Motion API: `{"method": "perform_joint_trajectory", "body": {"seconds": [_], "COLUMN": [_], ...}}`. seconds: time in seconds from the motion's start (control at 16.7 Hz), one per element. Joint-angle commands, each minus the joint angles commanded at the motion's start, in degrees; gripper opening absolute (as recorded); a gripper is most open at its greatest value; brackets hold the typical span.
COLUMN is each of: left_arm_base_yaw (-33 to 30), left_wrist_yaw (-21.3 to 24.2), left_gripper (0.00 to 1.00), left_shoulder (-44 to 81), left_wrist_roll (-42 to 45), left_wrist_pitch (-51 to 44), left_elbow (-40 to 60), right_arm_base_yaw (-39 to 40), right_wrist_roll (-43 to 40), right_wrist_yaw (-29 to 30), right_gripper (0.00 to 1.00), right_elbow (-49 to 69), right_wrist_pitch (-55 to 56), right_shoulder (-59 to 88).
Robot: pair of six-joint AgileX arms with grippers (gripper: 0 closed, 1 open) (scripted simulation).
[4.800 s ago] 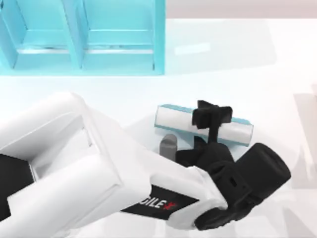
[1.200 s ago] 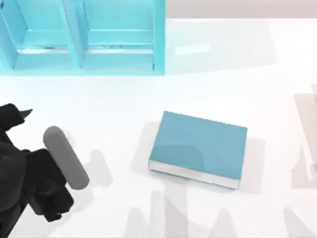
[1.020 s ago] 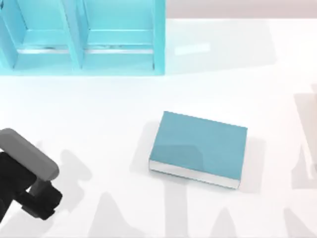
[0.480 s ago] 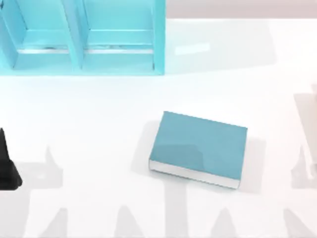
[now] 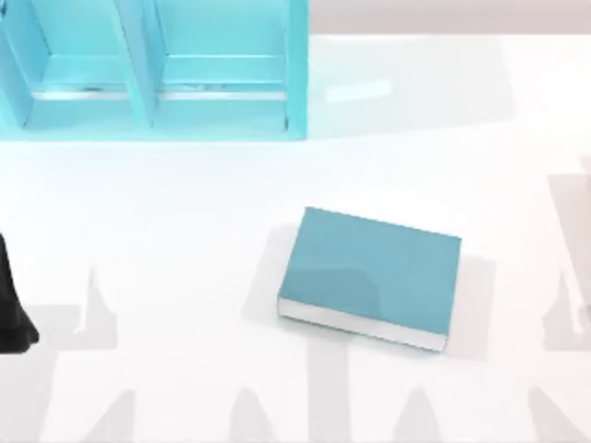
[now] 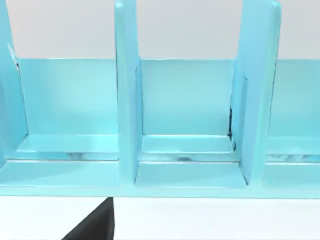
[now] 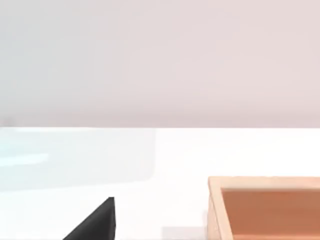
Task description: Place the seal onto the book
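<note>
The book [image 5: 372,276] lies flat near the middle of the table, its plain teal-blue cover up and white page edges along its near side. Nothing rests on its cover. The seal is out of view. A black part of my left gripper [image 5: 11,309] pokes in at the table's left edge, far from the book; the left wrist view has the same black tip [image 6: 94,226] in front of the shelf unit. Another black tip, of my right gripper [image 7: 95,224], hangs above bare table in the right wrist view.
A teal-blue compartmented shelf unit [image 5: 152,69] stands at the back left, its open bays [image 6: 187,115] facing the left wrist camera. A light wooden box [image 7: 265,205] sits on the table in the right wrist view. White tabletop surrounds the book.
My left arm has pulled back from over the book to the table's left edge, leaving just a black tip in view. The book now lies flat and has stayed still for the last second.
</note>
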State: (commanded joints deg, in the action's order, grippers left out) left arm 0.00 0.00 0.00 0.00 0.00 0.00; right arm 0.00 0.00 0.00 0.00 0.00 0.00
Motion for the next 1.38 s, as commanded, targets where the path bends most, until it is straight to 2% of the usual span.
{"method": "perform_joint_trajectory", "body": {"seconds": [0.24,0.48,1.14,1.38], "left_arm_base_yaw": [0.0,0.0,0.0,0.0], "left_wrist_yaw": [0.0,0.0,0.0,0.0], "left_gripper": [1.0,1.0,1.0,1.0], "left_shoulder": [0.0,0.0,0.0,0.0], "left_wrist_roll": [0.0,0.0,0.0,0.0], "left_wrist_pitch": [0.0,0.0,0.0,0.0], "left_elbow": [0.0,0.0,0.0,0.0], "right_arm_base_yaw": [-1.1,-4.5,-17.6,-21.5], "right_wrist_roll": [-1.0,-4.1,-16.8,-20.7], "right_wrist_yaw": [0.0,-0.1,-0.2,-0.1], "right_gripper": [1.0,1.0,1.0,1.0], "right_elbow": [3.5,16.1,66.3,81.3], "right_wrist_pitch": [-2.7,-12.2,-53.3,-64.8], "right_shoulder": [3.6,16.8,80.5,98.6]}}
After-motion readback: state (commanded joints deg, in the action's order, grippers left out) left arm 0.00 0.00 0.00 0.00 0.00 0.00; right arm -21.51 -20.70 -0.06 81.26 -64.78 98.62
